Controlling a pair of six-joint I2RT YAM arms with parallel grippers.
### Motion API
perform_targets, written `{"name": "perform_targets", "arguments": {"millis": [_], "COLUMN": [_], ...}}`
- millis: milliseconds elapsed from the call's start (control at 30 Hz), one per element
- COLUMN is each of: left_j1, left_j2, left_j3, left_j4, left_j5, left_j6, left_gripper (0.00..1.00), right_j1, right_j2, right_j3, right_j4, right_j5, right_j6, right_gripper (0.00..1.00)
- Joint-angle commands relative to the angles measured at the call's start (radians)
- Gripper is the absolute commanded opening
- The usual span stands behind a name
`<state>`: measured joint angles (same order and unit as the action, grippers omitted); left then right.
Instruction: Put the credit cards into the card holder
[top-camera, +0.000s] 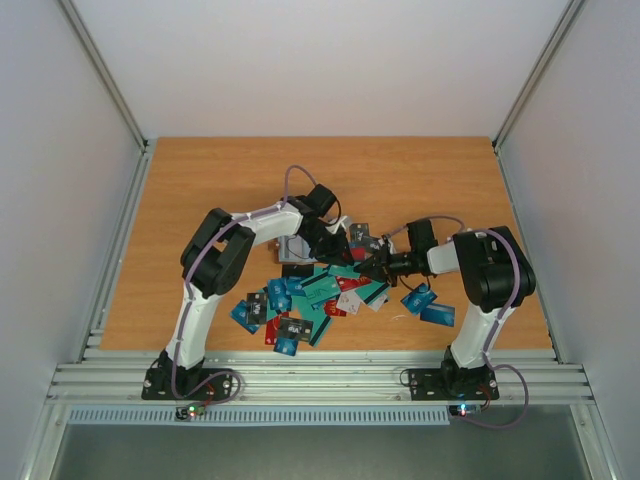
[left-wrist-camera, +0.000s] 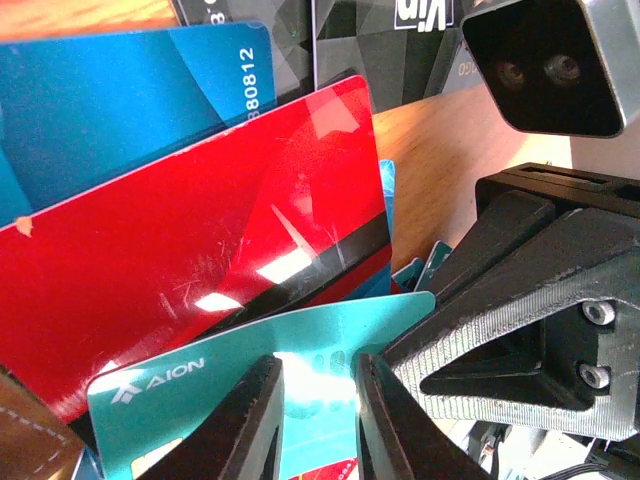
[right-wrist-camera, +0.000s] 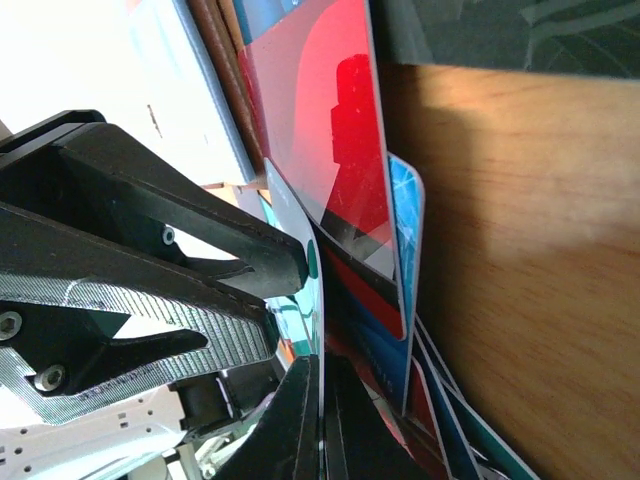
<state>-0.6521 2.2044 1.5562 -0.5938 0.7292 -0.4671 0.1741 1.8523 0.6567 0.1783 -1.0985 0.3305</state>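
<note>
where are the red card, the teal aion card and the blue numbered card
red card (left-wrist-camera: 200, 260): left wrist view, middle of its face
teal aion card (left-wrist-camera: 300, 345): left wrist view, glossy centre
blue numbered card (left-wrist-camera: 120, 100): left wrist view, face left of digits

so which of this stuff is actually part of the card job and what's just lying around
Part of the job:
credit cards, including the teal card pinched in the right gripper
brown card holder
left gripper

Not part of it:
wooden table
metal rails
arm cable
</note>
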Motion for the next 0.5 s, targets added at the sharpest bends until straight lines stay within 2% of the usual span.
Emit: {"name": "perform_targets", "arguments": {"millis": [0, 100, 300, 367, 467], "left_j1": [-0.026, -0.016, 0.032, 0.056, 0.086], "left_j2": [-0.002, -0.059, -0.174, -0.206, -0.254], "left_j3": [-0.026, -0.008, 0.057, 0.09, 0.147], "left_j4": [-0.05, -0.072, -0.157, -0.219, -0.343], "left_j5": [-0.035, -0.047, -0.032, 0.001, 0.021], "left_j6": [-0.008, 0.001, 0.067, 0.139, 0.267], "left_gripper": [0.23, 0.25, 0.34, 0.37, 0.41], "right_j1": [0.008, 0.008, 0.007, 0.007, 0.005], "right_j2": [-0.005, -0.04, -0.177, -0.206, -0.239], "right_j3": [0.035, 0.057, 0.189, 0.242, 0.275], "right_j4": [-0.154, -0.254, -0.615, -0.705, -0.723], "right_j5": [0.089, 0.098, 0.134, 0.145, 0.119], "right_j6": [-0.03, -0.065, -0.26, -0.311, -0.305], "right_gripper": [0.01, 0.01, 0.01, 0.01, 0.01]}}
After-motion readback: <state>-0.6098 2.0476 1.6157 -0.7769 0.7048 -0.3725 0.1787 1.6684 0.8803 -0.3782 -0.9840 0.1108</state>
